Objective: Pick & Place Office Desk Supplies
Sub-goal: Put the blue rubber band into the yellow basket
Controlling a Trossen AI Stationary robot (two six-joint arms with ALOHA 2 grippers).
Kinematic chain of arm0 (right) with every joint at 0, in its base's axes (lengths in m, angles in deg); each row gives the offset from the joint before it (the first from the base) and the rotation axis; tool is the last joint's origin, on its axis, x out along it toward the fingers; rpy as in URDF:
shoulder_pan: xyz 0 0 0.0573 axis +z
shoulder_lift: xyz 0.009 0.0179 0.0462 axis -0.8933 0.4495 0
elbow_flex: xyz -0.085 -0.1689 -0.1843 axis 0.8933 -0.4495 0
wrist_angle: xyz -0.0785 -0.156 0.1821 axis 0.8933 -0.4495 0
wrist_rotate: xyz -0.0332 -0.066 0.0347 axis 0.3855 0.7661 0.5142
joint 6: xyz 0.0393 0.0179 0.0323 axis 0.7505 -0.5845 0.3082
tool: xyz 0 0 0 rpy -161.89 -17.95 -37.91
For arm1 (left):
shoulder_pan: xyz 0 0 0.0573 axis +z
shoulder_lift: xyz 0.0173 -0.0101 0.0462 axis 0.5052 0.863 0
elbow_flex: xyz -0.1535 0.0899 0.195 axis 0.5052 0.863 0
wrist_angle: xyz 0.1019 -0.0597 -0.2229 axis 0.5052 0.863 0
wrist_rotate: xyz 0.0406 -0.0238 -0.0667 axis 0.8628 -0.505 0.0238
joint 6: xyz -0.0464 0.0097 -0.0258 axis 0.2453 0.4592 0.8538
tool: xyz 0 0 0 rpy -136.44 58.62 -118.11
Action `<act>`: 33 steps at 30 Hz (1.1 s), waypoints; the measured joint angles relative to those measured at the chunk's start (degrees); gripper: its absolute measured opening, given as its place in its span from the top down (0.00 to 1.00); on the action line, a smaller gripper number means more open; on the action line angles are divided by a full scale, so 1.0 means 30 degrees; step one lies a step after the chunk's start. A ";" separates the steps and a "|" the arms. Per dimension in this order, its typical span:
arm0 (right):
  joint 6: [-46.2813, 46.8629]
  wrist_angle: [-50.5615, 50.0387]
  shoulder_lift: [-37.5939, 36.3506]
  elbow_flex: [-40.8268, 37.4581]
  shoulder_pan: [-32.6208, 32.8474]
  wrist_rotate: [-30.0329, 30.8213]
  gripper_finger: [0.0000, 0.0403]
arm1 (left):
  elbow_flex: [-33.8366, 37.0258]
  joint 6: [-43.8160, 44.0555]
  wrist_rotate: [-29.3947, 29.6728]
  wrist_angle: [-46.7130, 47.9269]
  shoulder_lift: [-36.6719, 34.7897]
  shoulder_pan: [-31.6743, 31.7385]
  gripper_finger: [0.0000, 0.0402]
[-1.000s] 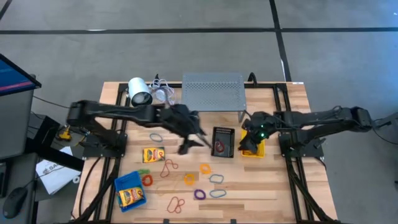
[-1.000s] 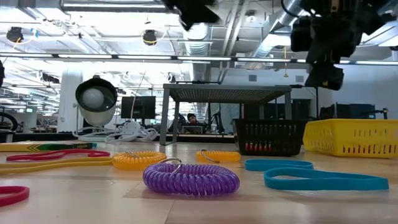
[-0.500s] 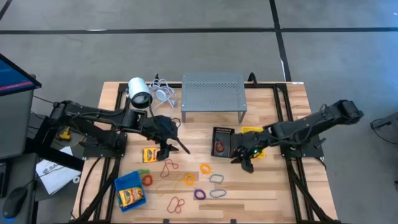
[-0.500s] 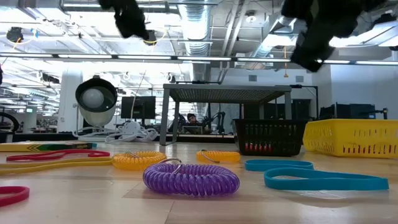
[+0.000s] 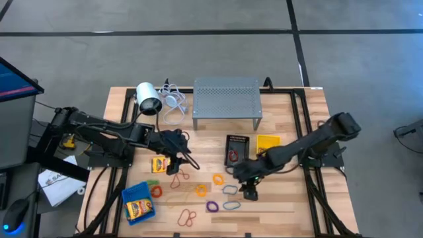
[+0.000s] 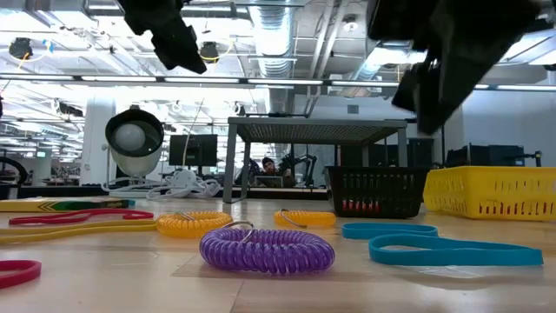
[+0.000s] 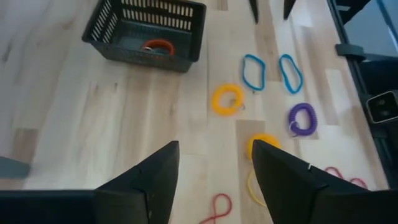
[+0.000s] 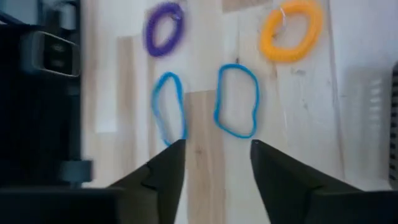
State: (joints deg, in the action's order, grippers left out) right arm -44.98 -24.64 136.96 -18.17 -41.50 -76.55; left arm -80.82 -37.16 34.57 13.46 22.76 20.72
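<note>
While both arms reach in over the desk (image 5: 119, 99):
Grey stand (image 5: 226, 96): far edge, middle.
Blue bin (image 5: 138, 203): near-left, crayon box inside.
Black bin (image 5: 236, 151): centre, red band inside; yellow bin (image 5: 268, 143) just beside it.
Crayon box (image 5: 161, 164): loose, under the left arm.
Left hand (image 5: 186, 160): fingers spread, empty, above red loops (image 5: 178, 177).
Right hand (image 5: 249, 192): fingers spread, empty, over the pale blue bands (image 8: 236, 99).
Other bands: orange, purple, scattered near edge.
</note>
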 joint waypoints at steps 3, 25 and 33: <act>0.1277 0.0035 0.1572 0.0946 -0.0018 0.0001 0.48 | 0.0000 -0.0657 0.0103 -0.0319 0.0000 0.0000 0.53; -0.0246 -0.4438 0.7656 0.6660 0.0733 0.2488 0.69 | 0.0000 -0.1967 0.0081 -0.0537 0.0007 0.0051 0.57; -0.0338 -0.4053 0.8182 0.6691 0.1010 0.1504 0.73 | 0.0000 -0.1892 0.0002 -0.0529 0.0015 0.0058 0.58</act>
State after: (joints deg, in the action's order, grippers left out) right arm -46.00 -36.80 161.51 1.91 -38.47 -72.04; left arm -80.82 -42.84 34.57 11.88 22.80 20.89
